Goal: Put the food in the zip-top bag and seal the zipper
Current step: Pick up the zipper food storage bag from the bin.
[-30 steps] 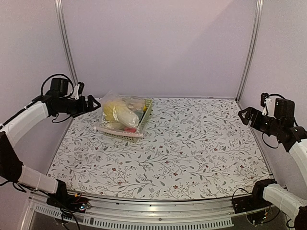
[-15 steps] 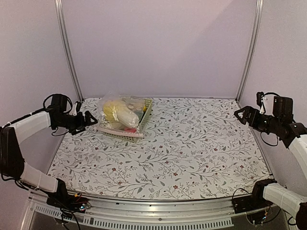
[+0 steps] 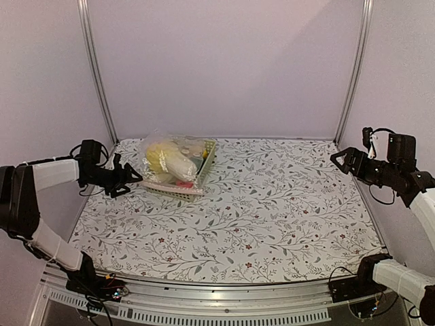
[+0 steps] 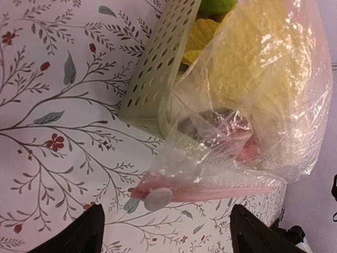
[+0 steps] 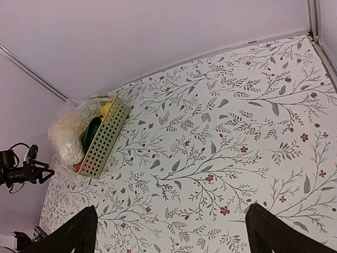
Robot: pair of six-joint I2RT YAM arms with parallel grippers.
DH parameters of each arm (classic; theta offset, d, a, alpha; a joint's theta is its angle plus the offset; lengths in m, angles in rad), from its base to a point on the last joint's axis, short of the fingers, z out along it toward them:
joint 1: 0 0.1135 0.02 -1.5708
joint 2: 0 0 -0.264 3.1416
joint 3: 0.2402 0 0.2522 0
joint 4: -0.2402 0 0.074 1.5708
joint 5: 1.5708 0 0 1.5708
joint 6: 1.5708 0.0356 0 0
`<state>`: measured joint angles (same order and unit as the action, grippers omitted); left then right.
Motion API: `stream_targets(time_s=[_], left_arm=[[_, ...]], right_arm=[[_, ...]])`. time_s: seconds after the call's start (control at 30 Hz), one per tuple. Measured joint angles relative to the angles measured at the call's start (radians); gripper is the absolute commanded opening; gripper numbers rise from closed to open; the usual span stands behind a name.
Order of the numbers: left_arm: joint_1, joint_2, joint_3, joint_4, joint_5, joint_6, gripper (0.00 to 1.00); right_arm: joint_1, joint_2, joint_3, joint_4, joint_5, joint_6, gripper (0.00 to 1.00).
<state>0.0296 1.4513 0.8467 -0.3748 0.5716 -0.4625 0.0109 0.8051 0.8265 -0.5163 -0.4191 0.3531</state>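
Note:
The clear zip-top bag (image 3: pixel 163 161) lies in and over the pale green basket (image 3: pixel 204 168) at the back left, with the yellow-white cabbage (image 3: pixel 166 157) inside it. In the left wrist view the bag (image 4: pixel 263 95) shows its pink zipper (image 4: pixel 221 185) and white slider tab (image 4: pixel 158 198) hanging out over the basket's rim. My left gripper (image 3: pixel 131 180) is open, low above the table, just left of the bag's mouth; the slider lies between and ahead of its fingertips (image 4: pixel 89 232). My right gripper (image 3: pixel 340 160) is open and empty, held high at the far right.
A green apple (image 4: pixel 216 5) and small yellow fruit (image 4: pixel 202 34) show in the basket (image 4: pixel 158 68). The right wrist view shows the basket (image 5: pixel 102 138) far off at the left. Metal frame posts (image 3: pixel 97 68) stand at the back corners, walls close on both sides.
My left gripper has dropped from high at the left wall down toward the table and moved toward the bag's mouth. My right gripper has shifted slightly left.

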Motion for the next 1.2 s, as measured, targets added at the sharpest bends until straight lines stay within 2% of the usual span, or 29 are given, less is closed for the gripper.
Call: stream_targets(time_s=[0.3,0.57,0.7,0.73,0.87,1.03,1.2], left_arm=[[0.003,0.049,0.000,0.069,0.005,-0.062,0.73],[0.003,0.089,0.000,0.104,0.040,-0.088,0.52],[0.003,0.089,0.002,0.122,0.064,-0.090,0.32],[0.003,0.089,0.002,0.124,0.068,-0.094,0.29],[0.003,0.087,0.020,0.111,0.074,-0.079,0.25],[-0.005,0.048,0.027,0.080,0.060,-0.063,0.24],[-0.022,-0.066,0.026,0.059,0.022,-0.050,0.11]], right_arm=[[0.000,-0.002,0.000,0.000,-0.010,0.003,0.99],[0.000,-0.002,0.000,0.000,-0.010,0.002,0.99],[0.000,-0.001,0.000,-0.001,-0.010,0.002,0.99],[0.000,-0.001,0.000,-0.001,-0.010,0.002,0.99],[0.000,-0.002,0.000,-0.001,-0.010,0.002,0.99],[0.000,-0.002,0.000,-0.006,-0.010,0.002,0.99],[0.000,-0.002,0.000,-0.021,-0.010,0.001,0.99]])
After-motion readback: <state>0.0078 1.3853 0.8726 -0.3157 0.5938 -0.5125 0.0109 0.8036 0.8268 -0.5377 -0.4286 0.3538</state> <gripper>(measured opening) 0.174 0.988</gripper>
